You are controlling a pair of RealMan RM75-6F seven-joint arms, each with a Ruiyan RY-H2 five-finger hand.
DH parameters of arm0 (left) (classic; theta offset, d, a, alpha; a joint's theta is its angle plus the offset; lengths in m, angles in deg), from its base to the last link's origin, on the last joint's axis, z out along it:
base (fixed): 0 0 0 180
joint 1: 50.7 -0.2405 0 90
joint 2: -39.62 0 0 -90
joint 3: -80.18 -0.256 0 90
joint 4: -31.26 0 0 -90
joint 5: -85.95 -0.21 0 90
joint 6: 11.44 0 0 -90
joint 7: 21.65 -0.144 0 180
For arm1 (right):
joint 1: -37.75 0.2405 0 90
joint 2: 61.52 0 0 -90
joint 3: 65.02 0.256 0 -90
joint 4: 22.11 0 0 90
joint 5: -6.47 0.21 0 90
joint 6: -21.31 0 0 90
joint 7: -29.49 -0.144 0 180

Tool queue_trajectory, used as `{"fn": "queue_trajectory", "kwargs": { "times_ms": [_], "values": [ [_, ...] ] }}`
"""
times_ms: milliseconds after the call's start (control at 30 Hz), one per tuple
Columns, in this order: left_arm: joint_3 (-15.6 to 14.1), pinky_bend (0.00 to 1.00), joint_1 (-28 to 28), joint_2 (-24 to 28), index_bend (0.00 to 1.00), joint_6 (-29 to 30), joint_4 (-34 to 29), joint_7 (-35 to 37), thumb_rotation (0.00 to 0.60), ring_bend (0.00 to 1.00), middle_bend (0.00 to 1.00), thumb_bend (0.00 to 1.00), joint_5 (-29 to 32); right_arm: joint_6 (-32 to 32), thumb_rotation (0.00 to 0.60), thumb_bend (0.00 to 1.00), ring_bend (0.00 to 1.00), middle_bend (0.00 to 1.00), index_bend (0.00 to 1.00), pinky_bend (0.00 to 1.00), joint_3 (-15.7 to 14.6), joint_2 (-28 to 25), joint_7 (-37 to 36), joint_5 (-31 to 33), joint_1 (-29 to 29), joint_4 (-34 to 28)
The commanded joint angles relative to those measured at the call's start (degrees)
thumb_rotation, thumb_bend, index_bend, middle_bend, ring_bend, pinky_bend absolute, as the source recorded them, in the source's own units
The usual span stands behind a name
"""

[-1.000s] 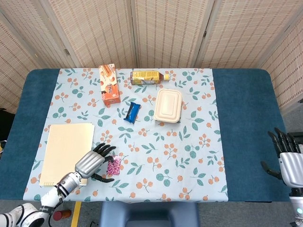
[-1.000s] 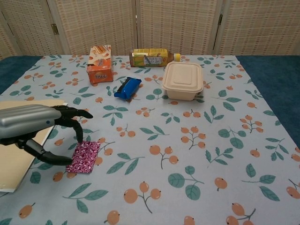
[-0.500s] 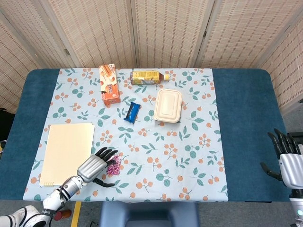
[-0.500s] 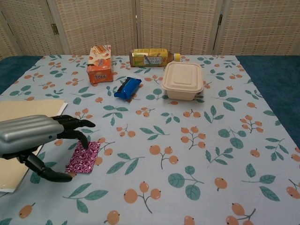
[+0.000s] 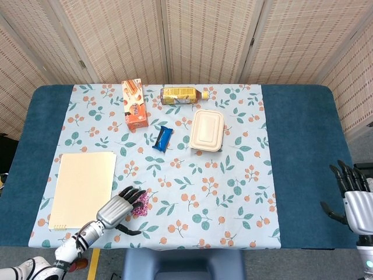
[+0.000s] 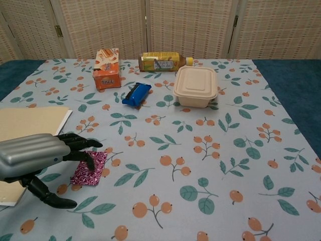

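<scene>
Crinkly pink packet (image 6: pixel 89 168) (flat) under left robot hand (image 6: pixel 37 155).

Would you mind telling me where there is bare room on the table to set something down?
The cloth is bare in front of the food box and rightward to the blue margin. The far row is crowded: carton, bottle, blue bar. Near left is taken by the notepad, left hand and pink packet.

Orange snack box (image 5: pixel 135 104), a bottle (image 5: pixel 183 95) lying on its side, blue wrapper (image 5: pixel 163 139), beige lunch container (image 5: pixel 207 130), plus a cream notepad (image 5: pixel 81 188) near the tabletop's left edge.
</scene>
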Motion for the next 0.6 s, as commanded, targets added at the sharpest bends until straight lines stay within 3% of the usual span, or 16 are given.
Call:
{"fn": "queue_trajectory", "kwargs": {
  "times_ms": [33, 600],
  "values": [
    [-0.14, 0.0, -0.26, -0.45, 0.28, 0.0, 0.6, -0.77, 0.234, 0.0, 0.0, 0.15, 0.48, -0.1, 0.6, 0.28, 0.0, 0.0, 0.0, 0.0, -0.07, -0.03, -0.08, -0.06, -0.1, -0.02],
    [3.28, 0.0, 0.19, -2.26, 0.28, -0.53, 5.25, -4.42, 0.232, 0.0, 0.0, 0.15, 5.76, -0.22, 0.6, 0.28, 0.0, 0.0, 0.0, 0.0, -0.04, 0.01, 0.05, 0.03, -0.29, -0.19]
  ]
}}
